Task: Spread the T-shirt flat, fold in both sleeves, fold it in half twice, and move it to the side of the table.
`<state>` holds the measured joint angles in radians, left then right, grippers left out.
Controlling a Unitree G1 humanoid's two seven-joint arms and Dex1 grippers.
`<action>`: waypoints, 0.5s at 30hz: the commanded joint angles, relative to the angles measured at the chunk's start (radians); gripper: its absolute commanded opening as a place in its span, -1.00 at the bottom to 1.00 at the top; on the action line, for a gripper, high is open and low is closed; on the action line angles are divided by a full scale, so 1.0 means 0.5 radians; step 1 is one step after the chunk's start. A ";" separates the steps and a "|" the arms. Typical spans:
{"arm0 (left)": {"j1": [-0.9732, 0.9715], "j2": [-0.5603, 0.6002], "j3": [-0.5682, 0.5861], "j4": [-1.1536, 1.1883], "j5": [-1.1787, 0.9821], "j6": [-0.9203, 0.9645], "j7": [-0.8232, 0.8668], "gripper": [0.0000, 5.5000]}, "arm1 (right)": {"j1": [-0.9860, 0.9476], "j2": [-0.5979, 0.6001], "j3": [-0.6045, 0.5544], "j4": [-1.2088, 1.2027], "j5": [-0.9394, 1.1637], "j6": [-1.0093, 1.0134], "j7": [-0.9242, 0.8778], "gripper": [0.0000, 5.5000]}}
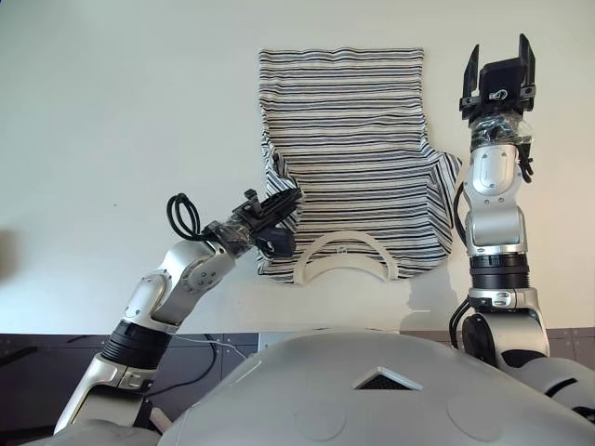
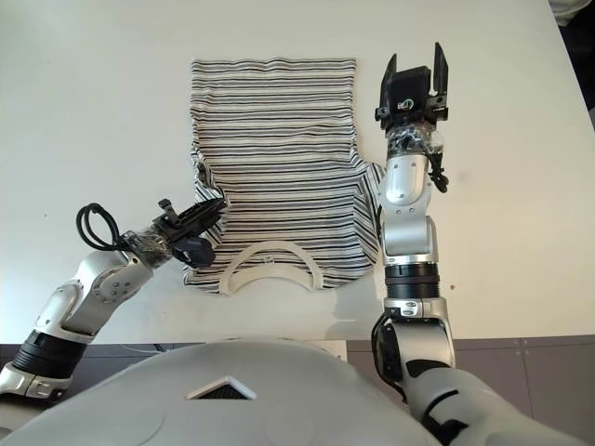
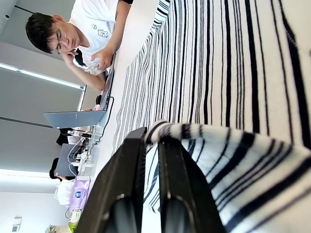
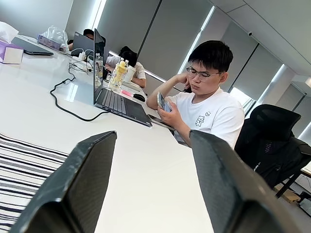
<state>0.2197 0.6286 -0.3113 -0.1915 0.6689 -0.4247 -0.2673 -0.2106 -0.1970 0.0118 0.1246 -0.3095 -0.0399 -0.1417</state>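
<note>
The left gripper (image 1: pixel 279 204) is closed to a narrow slit, its flat black fingers (image 3: pixel 127 165) pinching a rolled fold of the soft black, grey and white striped fabric T-shirt (image 1: pixel 349 139) at the garment's left edge, low over the table. The right gripper (image 1: pixel 499 58) is raised off the surface just beside the shirt's right edge, fingers spread wide with nothing between them.

The T-shirt lies at the middle of the smooth white table (image 1: pixel 112 111), hem away from the robot and its white ribbed collar (image 1: pixel 302 265) nearest the robot. The hem edge is straight and flat; the left side is tucked inward, while the right sleeve (image 1: pixel 446 181) bulges outward in loose wrinkles. Bare tabletop runs broadly along both sides of the shirt and beyond the hem.
</note>
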 commanded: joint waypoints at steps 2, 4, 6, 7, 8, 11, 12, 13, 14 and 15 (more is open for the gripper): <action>0.013 -0.054 0.077 -0.183 -0.126 0.073 -0.038 -0.62 | 0.023 -0.063 0.019 -0.027 0.001 -0.013 0.090 0.00; 0.025 -0.105 0.206 -0.297 -0.184 0.064 0.082 -0.51 | 0.185 -0.166 0.039 -0.190 -0.033 -0.045 0.198 0.00; 0.098 -0.160 0.335 -0.390 -0.175 0.055 0.222 -0.44 | 0.512 -0.417 -0.023 -0.428 -0.088 -0.142 0.372 0.00; 0.165 -0.192 0.387 -0.424 -0.154 0.053 0.296 -0.44 | 0.663 -0.550 -0.077 -0.497 -0.101 -0.198 0.461 0.00; 0.243 -0.257 0.435 -0.449 -0.141 0.090 0.378 -0.44 | 0.838 -0.734 -0.149 -0.496 -0.125 -0.317 0.556 0.00; 0.403 -0.588 0.602 -0.374 -0.199 0.419 0.633 -0.44 | 1.121 -1.280 -0.242 -0.282 -0.174 -0.783 0.814 0.00; 0.434 -0.698 0.652 -0.322 -0.223 0.522 0.720 -0.44 | 1.111 -1.402 -0.216 -0.207 -0.164 -0.902 0.904 0.00; 0.435 -0.779 0.675 -0.275 -0.234 0.584 0.789 -0.44 | 1.105 -1.484 -0.171 -0.145 -0.153 -0.989 0.993 0.00; 0.432 -0.826 0.676 -0.247 -0.219 0.613 0.841 -0.44 | 1.082 -1.528 -0.116 -0.089 -0.159 -1.066 1.053 0.00; 0.399 -0.849 0.674 -0.221 -0.208 0.622 0.875 -0.44 | 1.087 -1.554 -0.051 -0.068 -0.164 -1.128 1.120 0.00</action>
<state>0.4354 0.2249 0.0226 -0.3211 0.5578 -0.1280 0.1399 0.3417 -0.9473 -0.0640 0.0714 -0.3883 -0.5528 0.3638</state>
